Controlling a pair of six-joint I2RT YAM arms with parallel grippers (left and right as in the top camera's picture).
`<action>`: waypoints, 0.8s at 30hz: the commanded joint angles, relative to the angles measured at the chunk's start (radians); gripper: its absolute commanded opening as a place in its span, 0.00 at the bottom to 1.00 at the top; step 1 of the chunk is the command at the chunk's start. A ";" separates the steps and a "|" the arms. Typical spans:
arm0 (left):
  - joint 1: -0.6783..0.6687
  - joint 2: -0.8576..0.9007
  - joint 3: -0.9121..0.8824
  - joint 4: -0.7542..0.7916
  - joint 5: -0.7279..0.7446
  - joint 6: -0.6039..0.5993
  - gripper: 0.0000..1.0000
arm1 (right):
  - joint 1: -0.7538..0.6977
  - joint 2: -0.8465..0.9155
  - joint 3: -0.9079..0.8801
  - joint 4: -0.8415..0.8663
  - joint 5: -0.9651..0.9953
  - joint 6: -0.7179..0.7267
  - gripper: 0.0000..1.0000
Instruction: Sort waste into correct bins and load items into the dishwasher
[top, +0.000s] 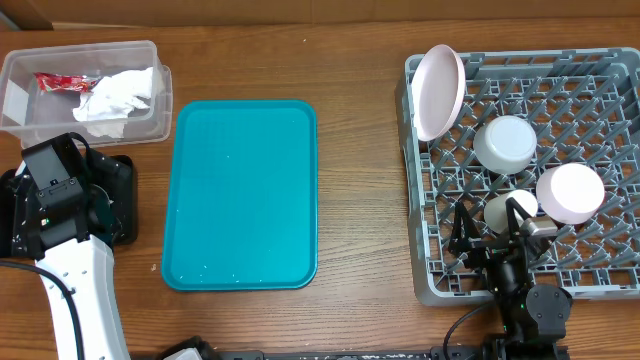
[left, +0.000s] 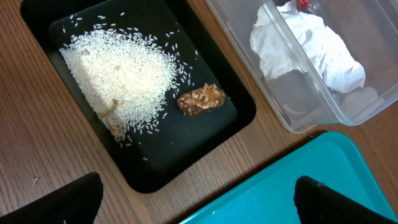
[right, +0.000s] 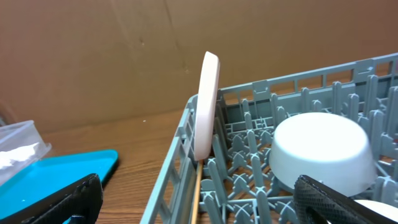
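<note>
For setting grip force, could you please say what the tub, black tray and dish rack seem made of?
The tub looks like clear glossy plastic: tissues show through its wall. The black tray seems smooth plastic with a faint sheen, possibly coated metal. The dish rack looks like matte grey moulded plastic with a peg lattice.

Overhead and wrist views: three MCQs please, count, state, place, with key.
1. Dishes in the grey rack? A two B three C four
2. The large plate is: A flat B on edge C under others
3. The rice lies: A in the black tray B in the grey rack C on the large plate
1 C: large plate, two bowls, cup overhead. 2 B: right wrist view shows it edge-on, upright. 3 A: left wrist view shows it heaped there.
</note>
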 joint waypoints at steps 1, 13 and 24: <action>0.008 -0.001 0.009 0.000 0.000 -0.013 1.00 | -0.005 -0.013 -0.010 0.000 0.065 -0.053 1.00; 0.008 -0.001 0.009 0.000 0.000 -0.013 1.00 | -0.005 -0.013 -0.010 -0.005 0.136 -0.089 1.00; 0.008 -0.001 0.009 0.000 0.000 -0.013 1.00 | -0.005 -0.012 -0.010 -0.005 0.136 -0.089 1.00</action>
